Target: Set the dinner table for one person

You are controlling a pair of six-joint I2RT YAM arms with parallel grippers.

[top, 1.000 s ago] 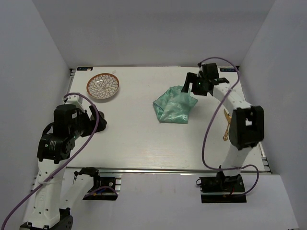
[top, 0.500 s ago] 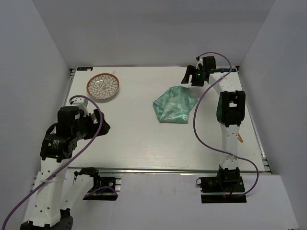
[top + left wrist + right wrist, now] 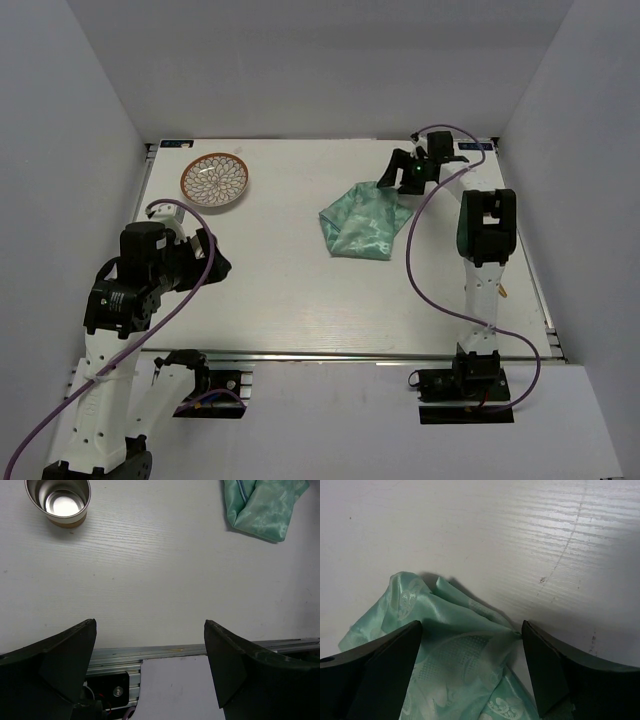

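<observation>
The right gripper (image 3: 472, 630) is wide open over the green cloth (image 3: 364, 222), gripping nothing, toward the far right corner of the dinner table (image 3: 290, 290) — the left gripper (image 3: 150, 625), by the left edge, is open and empty.

No legible text, labels or numbers.

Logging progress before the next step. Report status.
Left gripper open, empty. Right gripper open at cloth corner. Table unset: cloth crumpled, bowl far left. Nothing blocking.
</observation>
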